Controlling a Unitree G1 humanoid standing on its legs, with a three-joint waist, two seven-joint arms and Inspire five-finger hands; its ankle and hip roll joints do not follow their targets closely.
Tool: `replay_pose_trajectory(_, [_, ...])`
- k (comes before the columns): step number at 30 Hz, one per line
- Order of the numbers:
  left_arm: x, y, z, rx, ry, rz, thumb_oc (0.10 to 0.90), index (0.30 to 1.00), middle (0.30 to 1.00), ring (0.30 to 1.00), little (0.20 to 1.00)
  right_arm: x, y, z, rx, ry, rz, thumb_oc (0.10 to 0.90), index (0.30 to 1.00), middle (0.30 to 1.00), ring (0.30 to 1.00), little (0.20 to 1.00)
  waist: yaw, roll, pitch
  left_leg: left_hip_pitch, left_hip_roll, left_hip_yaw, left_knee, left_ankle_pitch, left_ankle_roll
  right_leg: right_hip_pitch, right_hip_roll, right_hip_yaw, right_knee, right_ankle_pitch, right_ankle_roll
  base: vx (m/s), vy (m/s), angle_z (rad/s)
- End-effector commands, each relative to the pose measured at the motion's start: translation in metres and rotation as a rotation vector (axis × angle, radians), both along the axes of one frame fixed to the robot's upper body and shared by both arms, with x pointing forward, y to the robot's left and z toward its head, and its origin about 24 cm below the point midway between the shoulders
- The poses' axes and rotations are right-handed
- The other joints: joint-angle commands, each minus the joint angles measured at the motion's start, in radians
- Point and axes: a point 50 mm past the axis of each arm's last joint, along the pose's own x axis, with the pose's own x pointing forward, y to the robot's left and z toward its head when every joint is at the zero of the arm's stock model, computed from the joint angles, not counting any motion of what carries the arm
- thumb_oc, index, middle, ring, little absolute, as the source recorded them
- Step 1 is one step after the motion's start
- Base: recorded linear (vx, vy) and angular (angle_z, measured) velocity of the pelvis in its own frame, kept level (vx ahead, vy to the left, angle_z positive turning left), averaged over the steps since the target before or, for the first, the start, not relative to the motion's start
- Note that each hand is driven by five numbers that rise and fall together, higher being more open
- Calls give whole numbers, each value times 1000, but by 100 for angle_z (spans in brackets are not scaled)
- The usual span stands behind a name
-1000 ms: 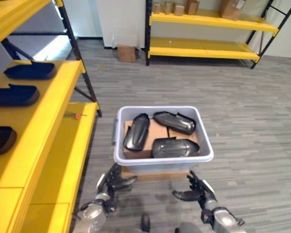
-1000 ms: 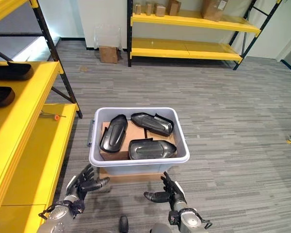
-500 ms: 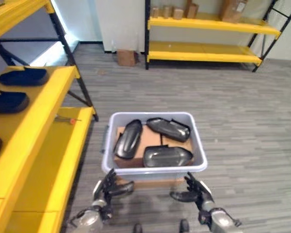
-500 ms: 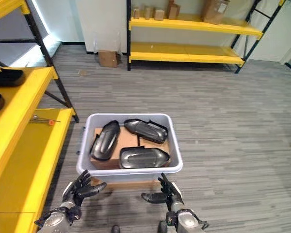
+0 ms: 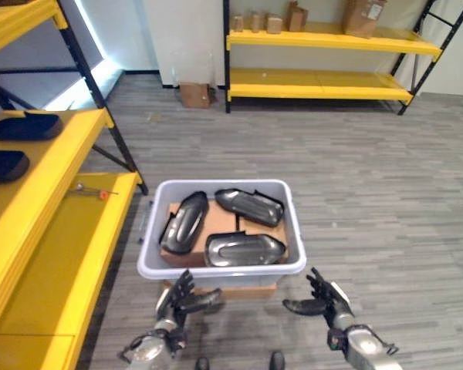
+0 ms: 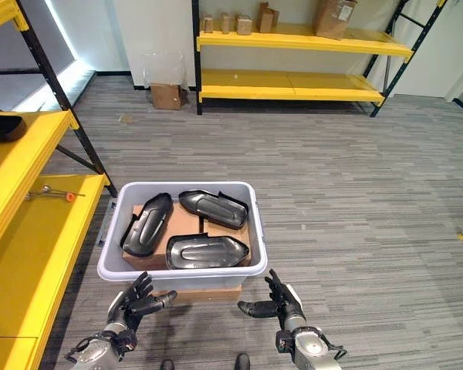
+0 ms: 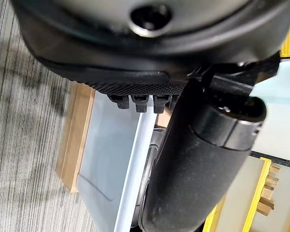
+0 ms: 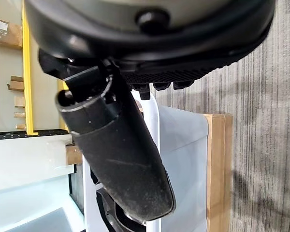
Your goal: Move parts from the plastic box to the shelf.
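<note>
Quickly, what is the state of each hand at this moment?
Left hand: open, fingers spread, holding nothing, just short of the plastic box.
Right hand: open, fingers spread, holding nothing, also just short of the box.

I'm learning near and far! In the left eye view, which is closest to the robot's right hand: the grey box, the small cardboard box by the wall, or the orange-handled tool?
From the right hand:
1. Grey box, just ahead-left.
2. Orange-handled tool, on the left shelf.
3. Small cardboard box, far back.

Grey striped floor (image 5: 355,193) carries plastic box (image 5: 220,270) on wooden base; yellow shelf (image 5: 54,262) holds screwdriver (image 5: 90,191).
</note>
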Motion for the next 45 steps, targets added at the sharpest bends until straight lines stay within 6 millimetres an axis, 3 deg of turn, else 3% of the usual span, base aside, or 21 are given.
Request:
replay_pose_trajectory(1, [34,-7,30,-10,-199,-43,900,1000,1000,1000,1000,35,1,41,-4,-249,33,900,1000,1000,1000,1000,8,-17,-42,-15,18,19,29,-4,-3,25,-66,10,27,-109,54,42,-21,-1])
replay_pose_trajectory(8, [31,-4,32,-12,-214,-35,900,1000,1000,1000,1000,55,0,86,-73,-463,90,900,1000,1000,1000,1000,12,-16,-32,-14,21,38,12,-5,-3,14,-69,21,14,-93,61,10,-2,0])
replay_pose_trajectory(10, [28,0,33,-5,-217,-38,900,1000,1000,1000,1000,61,-4,114,-101,-590,104,900,1000,1000,1000,1000,13,-18,-23,-20,18,44,5,-4,-2,4,-74,20,11,-89,66,20,36,-7])
replay_pose_trajectory(11, [28,0,33,-5,-217,-38,900,1000,1000,1000,1000,61,-4,114,-101,-589,103,900,1000,1000,1000,1000,14,-18,-23,-20,18,44,5,-4,-2,4,-74,20,11,-89,66,2,39,-6])
replay_pose_trajectory(13, [26,2,34,-7,-223,-33,900,1000,1000,1000,1000,68,-5,147,-109,-733,108,900,1000,1000,1000,1000,16,-21,-11,-28,15,50,-1,-4,1,-11,-80,23,10,-82,71,-12,30,0])
replay_pose_trajectory(14, [26,2,34,-7,-223,-33,900,1000,1000,1000,1000,67,-6,147,-109,-733,108,900,1000,1000,1000,1000,16,-21,-12,-28,15,50,-1,-4,1,-11,-80,24,10,-82,71,-16,33,0])
replay_pose_trajectory(15, [26,3,37,-3,-233,-38,900,1000,1000,1000,1000,72,-7,173,-132,-842,118,900,1000,1000,1000,1000,19,-22,-2,-37,11,52,-2,-4,3,-22,-84,25,10,-79,73,0,0,0])
replay_pose_trajectory(17, [26,3,37,-6,-235,-40,900,1000,1000,1000,1000,74,-8,182,-135,-880,117,900,1000,1000,1000,1000,20,-23,3,-42,9,52,0,-4,3,-26,-86,25,10,-77,75,-7,16,-1])
replay_pose_trajectory(18, [26,3,38,-8,-241,-48,900,1000,1000,1000,1000,78,-9,202,-171,-964,121,900,1000,1000,1000,1000,26,-24,17,-54,5,51,4,-4,5,-34,-91,22,10,-73,76,0,0,0])
replay_pose_trajectory(20, [26,2,38,-8,-241,-48,900,1000,1000,1000,1000,79,-9,202,-171,-964,121,900,1000,1000,1000,1000,25,-24,17,-55,5,51,4,-5,5,-34,-91,21,10,-73,76,-11,5,2])
replay_pose_trajectory(22, [25,1,41,-13,-250,-75,900,1000,1000,1000,1000,81,-13,238,-327,-1111,134,900,1000,1000,1000,1000,34,-24,43,-76,-3,38,8,-3,6,-44,-99,9,15,-72,79,-42,17,5])
replay_pose_trajectory(25, [27,-2,42,-16,-255,-96,900,1000,1000,1000,1000,85,-19,247,-367,-1136,107,900,1000,1000,1000,1000,40,-21,62,-91,-7,27,10,1,7,-53,-105,-1,22,-72,81,-59,16,10])
replay_pose_trajectory(29, [31,-10,51,-28,-289,-143,900,1000,1000,1000,1000,103,-23,280,-520,-1233,49,900,1000,1000,1000,1000,66,-1,127,-144,-26,1,11,23,5,-90,-124,-31,41,-65,82,-125,25,22])
replay_pose_trajectory(34, [37,-11,58,-23,-314,-157,900,1000,1000,1000,1000,119,-21,305,-625,-1284,26,900,1000,1000,1000,1000,79,17,170,-184,-35,-12,17,37,6,-129,-136,-40,62,-61,84,-94,28,17])
replay_pose_trajectory(36, [41,-13,61,-21,-328,-169,900,1000,1000,1000,1000,129,-19,323,-777,-1316,37,900,1000,1000,1000,1000,94,25,199,-211,-41,-18,23,42,8,-160,-144,-42,80,-61,84,-95,30,8])
replay_pose_trajectory(37, [41,-13,62,-22,-330,-167,900,1000,1000,1000,1000,130,-18,324,-778,-1319,39,900,1000,1000,1000,1000,91,26,199,-213,-41,-18,24,42,8,-163,-144,-41,83,-62,84,-75,26,14])
replay_pose_trajectory(40, [45,-16,66,-18,-348,-190,900,1000,1000,1000,1000,138,-21,342,-1015,-1336,30,900,1000,1000,1000,1000,105,33,227,-247,-42,-21,42,44,7,-196,-152,-48,108,-65,84,-57,16,8])
replay_pose_trajectory(44, [46,-16,66,-20,-350,-187,900,1000,1000,1000,1000,139,-20,343,-1016,-1340,31,900,1000,1000,1000,1000,103,35,227,-251,-42,-21,45,43,7,-200,-152,-48,111,-66,84,-19,4,11])
replay_pose_trajectory(45, [51,-20,71,-14,-375,-207,900,1000,1000,1000,1000,150,-20,356,-1172,-1331,17,900,1000,1000,1000,1000,122,36,255,-285,-40,-21,69,43,8,-231,-156,-47,136,-72,82,-56,5,6])
